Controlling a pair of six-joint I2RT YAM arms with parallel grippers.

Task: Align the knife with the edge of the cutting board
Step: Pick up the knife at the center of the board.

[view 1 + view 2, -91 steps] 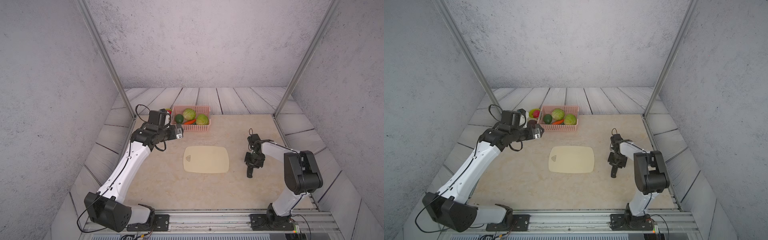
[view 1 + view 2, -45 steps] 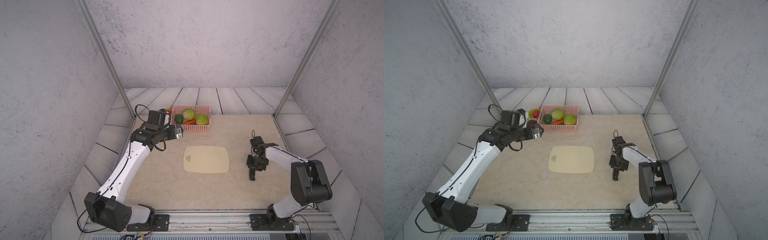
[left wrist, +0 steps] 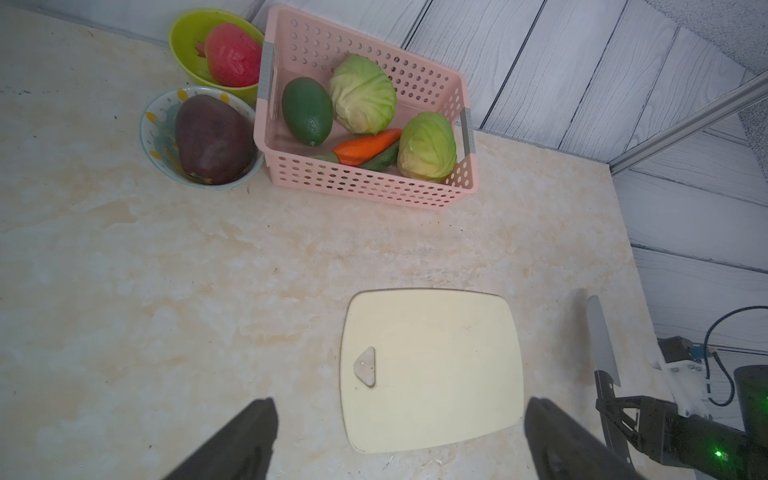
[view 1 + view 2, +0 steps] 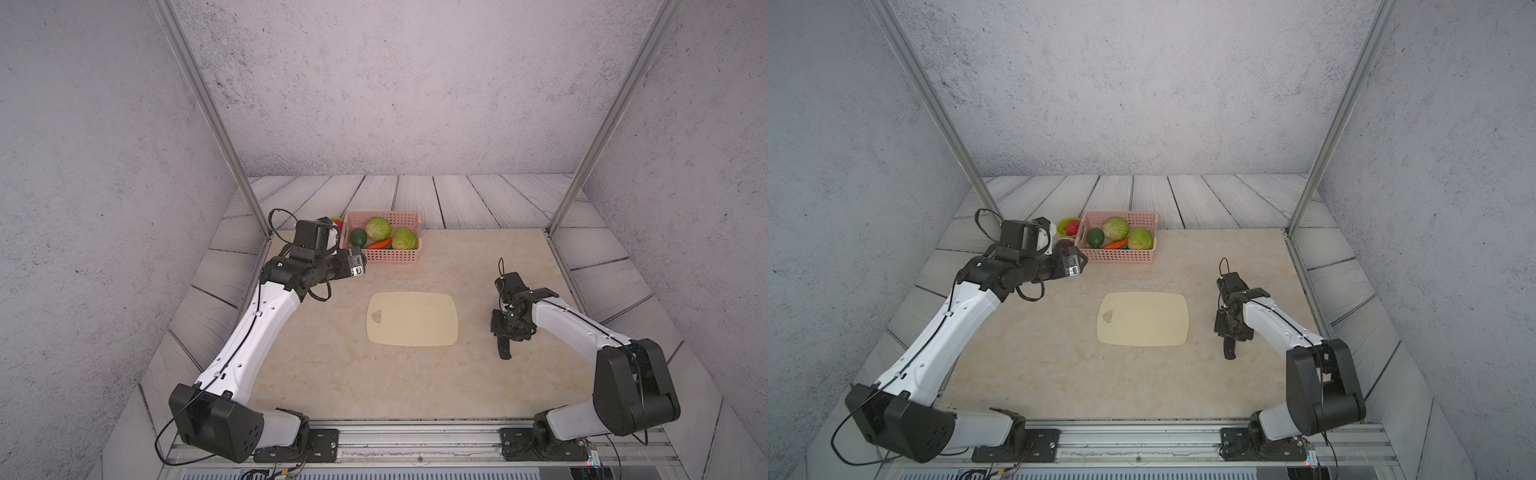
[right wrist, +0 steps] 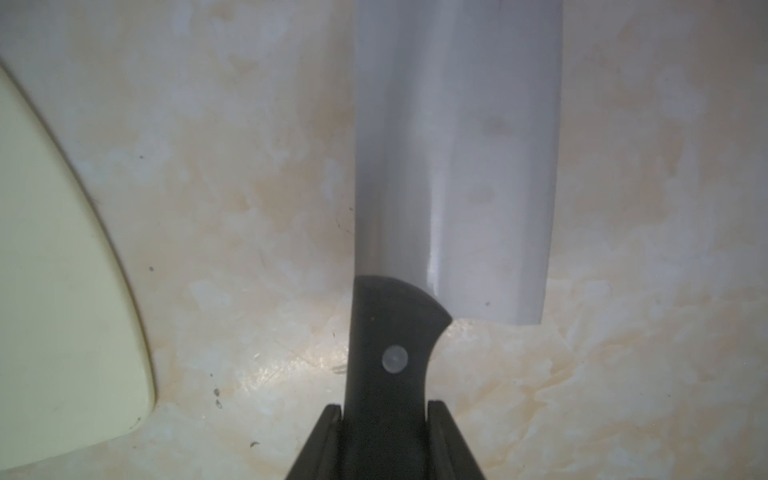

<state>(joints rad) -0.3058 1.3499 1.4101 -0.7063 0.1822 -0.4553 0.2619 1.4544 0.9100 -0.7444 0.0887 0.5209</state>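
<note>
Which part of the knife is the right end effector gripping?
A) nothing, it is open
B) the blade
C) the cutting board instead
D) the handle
D: in the right wrist view the right end effector is shut on the black handle of the knife, with the grey blade sticking out free ahead of it.

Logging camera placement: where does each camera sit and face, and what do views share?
Top views: high up, looking down across the table; left arm and right arm show.
Left wrist: raised, looking down at cutting board and basket; open left gripper shows.
Right wrist: low, along the knife; right gripper shut on its handle.
Shared: cutting board in every view.
</note>
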